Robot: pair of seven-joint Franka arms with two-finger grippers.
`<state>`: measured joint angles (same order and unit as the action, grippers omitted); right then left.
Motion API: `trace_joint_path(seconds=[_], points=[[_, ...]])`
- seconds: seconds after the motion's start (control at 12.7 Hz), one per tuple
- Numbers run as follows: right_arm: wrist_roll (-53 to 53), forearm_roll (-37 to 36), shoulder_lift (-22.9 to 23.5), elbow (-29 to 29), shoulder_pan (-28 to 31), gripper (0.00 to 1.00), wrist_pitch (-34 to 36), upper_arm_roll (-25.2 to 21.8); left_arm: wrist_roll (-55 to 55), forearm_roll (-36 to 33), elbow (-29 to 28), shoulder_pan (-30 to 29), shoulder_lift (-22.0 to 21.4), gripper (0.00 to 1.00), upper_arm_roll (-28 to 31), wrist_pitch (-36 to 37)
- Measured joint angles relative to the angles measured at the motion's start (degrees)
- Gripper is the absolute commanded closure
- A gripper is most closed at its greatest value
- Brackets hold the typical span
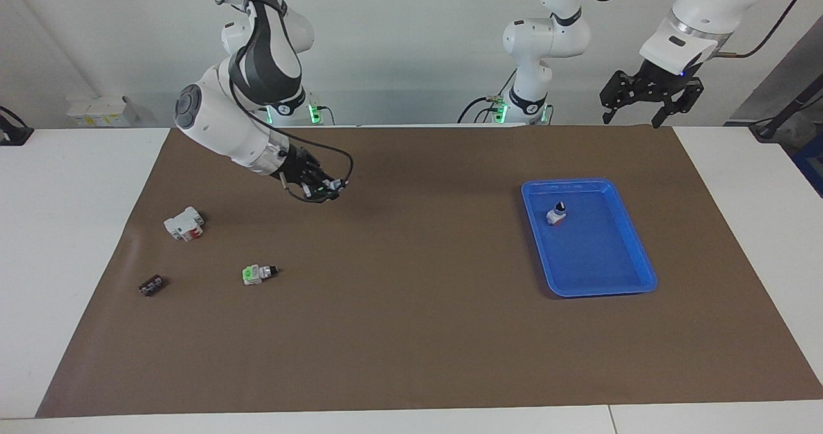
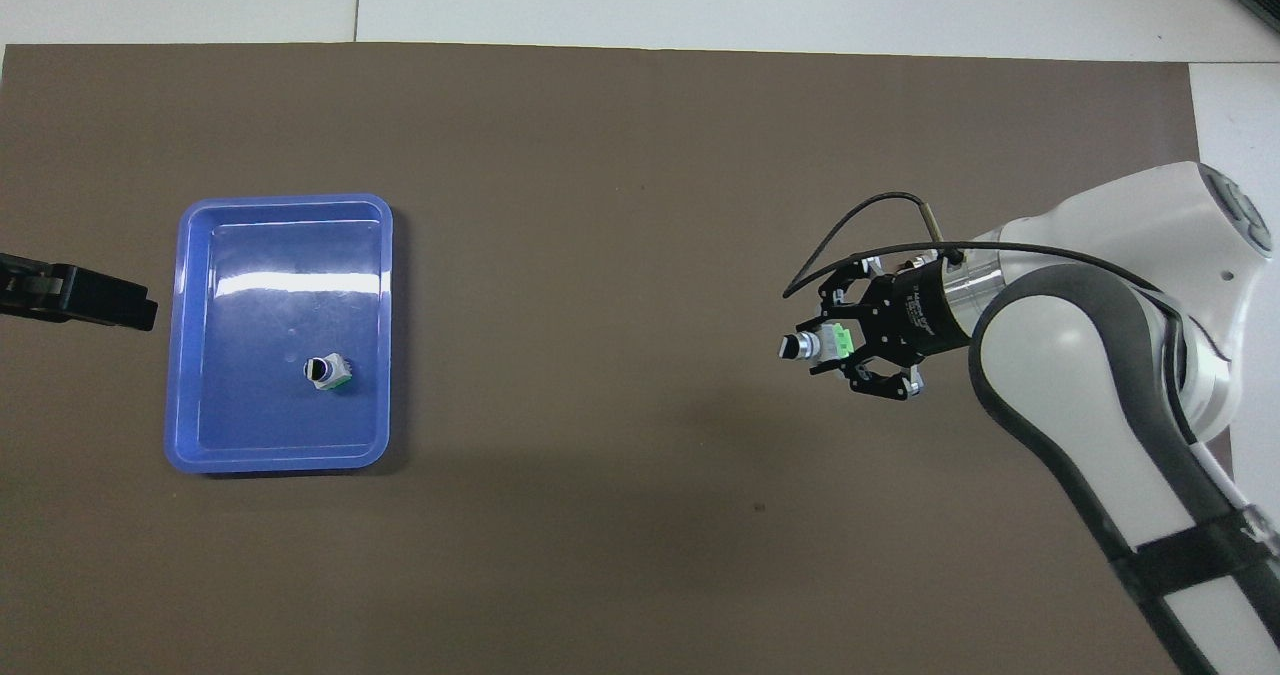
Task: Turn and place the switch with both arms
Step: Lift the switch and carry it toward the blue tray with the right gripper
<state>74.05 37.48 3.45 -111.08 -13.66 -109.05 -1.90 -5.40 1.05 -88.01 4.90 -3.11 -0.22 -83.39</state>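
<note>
Right tool (image 1: 325, 188) raised, switch (image 1: 258, 273) lying flat

"What goes missing from overhead?"

"The right arm (image 2: 1100, 355) covers the white block (image 1: 184, 223) and the small black part (image 1: 152, 285). The left end effector (image 2: 140, 310) is cut by the edge, so only its tip shows."

"And that black part, seen facing?"

"Too small to identify."
</note>
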Motion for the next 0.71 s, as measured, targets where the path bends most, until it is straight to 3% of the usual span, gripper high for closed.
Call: trace_joint_path(seconds=[0.39,0.71], points=[[11.5,12.3,0.1,7.5,-4.1,1.00,0.7,0.2,0.0,0.0,0.0,0.0,0.0,0.00,0.0,0.0],[19.0,15.7,0.2,12.5,-6.0,1.00,1.9,2.1,0.0,0.0,0.0,0.0,0.0,0.00,0.0,0.0]])
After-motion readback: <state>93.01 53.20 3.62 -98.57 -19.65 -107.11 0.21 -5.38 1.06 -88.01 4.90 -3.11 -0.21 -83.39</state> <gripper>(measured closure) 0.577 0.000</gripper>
